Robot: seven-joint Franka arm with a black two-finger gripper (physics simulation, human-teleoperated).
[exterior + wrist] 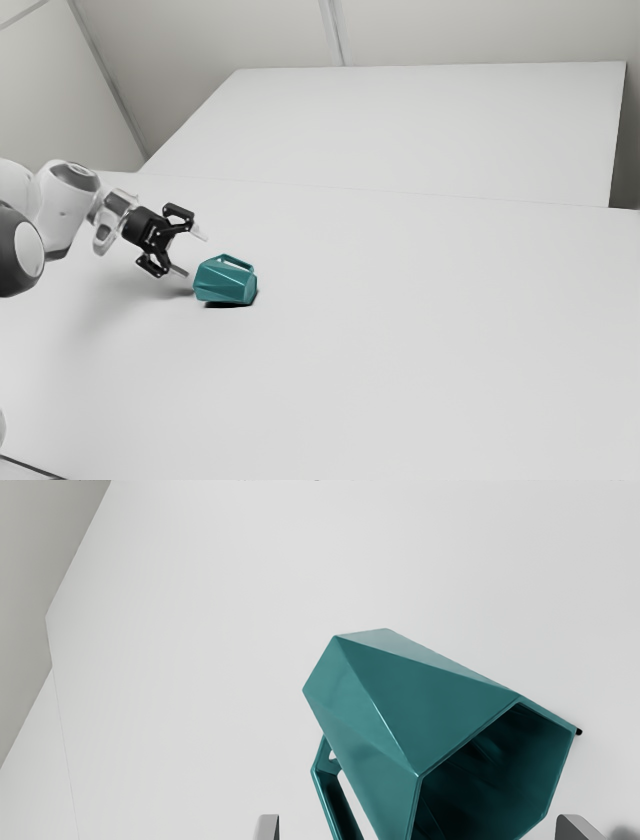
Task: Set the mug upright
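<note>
One teal mug [226, 281] lies on its side on the one white worktop [400, 330], its open mouth facing the arm [62, 205]. It has one handle [236, 262], up along its side. The one claw [190, 255] hangs just beside the mug, toward the exterior view's left, its two fingers [269, 827] spread wide with nothing gripped between them.

Glossy, smooth-faceted teal mug [380, 720] on a smooth matt white table [200, 630]
</note>
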